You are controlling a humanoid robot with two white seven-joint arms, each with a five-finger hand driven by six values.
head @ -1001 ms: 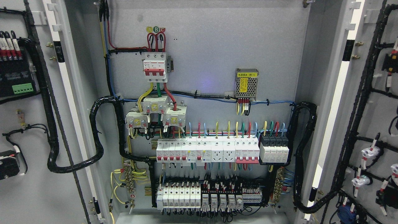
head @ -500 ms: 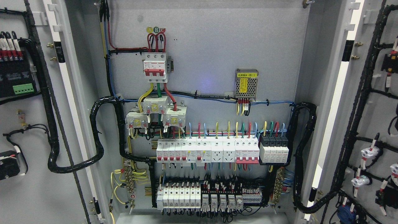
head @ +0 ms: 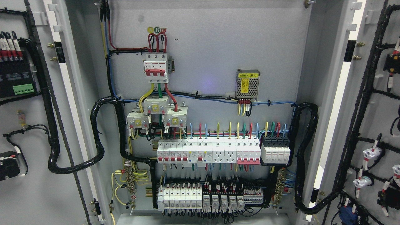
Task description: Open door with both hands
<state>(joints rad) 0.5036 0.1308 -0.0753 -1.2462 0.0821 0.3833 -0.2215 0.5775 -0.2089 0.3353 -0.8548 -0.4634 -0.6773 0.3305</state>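
Observation:
An electrical cabinet fills the head view with both doors swung wide. The left door shows its grey inner face at the picture's left, carrying a black cable loom and a green terminal block. The right door shows its inner face at the picture's right, with black wiring and small white parts. Between them the grey back panel is exposed. Neither of my hands nor any arm shows anywhere in the picture.
On the back panel sit a red and white main breaker, a small metal power supply, a row of white breakers and a lower row of relays. Thick black conduits loop from the panel to each door.

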